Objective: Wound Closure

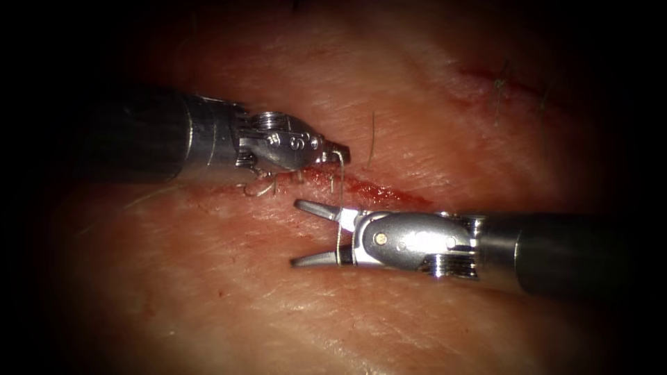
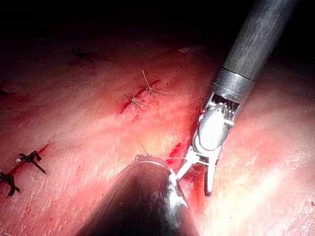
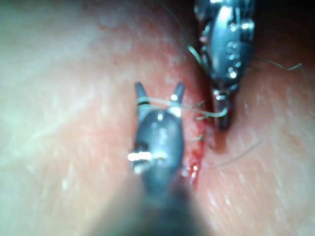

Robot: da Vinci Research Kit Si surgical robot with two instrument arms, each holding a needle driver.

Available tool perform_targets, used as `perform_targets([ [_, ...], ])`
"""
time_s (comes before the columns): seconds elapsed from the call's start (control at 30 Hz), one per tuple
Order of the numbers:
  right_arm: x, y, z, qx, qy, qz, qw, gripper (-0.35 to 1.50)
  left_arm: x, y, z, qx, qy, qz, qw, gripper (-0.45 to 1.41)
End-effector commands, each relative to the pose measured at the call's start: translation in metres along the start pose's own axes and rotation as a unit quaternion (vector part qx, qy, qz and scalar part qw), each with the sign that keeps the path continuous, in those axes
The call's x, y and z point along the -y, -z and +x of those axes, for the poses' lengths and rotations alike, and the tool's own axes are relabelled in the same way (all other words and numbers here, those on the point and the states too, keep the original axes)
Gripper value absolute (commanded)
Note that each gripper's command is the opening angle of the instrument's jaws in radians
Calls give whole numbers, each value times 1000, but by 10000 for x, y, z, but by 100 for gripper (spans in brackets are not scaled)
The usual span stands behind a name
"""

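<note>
Tissue lay lit; left tool apparently gripped thread, which crossed the right tool's gaping, empty jaws — a stray pull could snag it.

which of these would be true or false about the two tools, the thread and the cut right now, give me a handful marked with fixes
1. The left arm's claw is shut on the thread. True.
2. The right arm's claw is clamped tight. False: its jaws are spread wide, with the thread running across the gap near their base.
3. The thread runs between the two tools. True.
4. The right claw grips the tissue. False: its jaws are open and grip nothing.
5. Cut ends of thread lie at the cut under the left tool. True.
</note>
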Motion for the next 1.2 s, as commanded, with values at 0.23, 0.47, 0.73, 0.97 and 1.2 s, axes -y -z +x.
perform_targets([
  [0.23,-4,-1,9,-34,-5,-18,999,101,-3,-20,-8,0,-6,-1,1000,-45],
  [0.47,-14,6,17,-55,-11,-45,997,94,-8,-21,-12,0,-8,0,1000,-45],
  [0.73,-26,23,8,-54,-14,-81,995,91,-27,-20,-22,1,-15,3,1000,-45],
  [0.97,-29,27,-4,-56,-47,-118,990,86,-47,-19,-18,0,-22,2,1000,-45],
  [1.2,-27,31,-20,-55,-103,-158,981,81,-63,-19,-11,-2,-32,1,1000,-45],
])
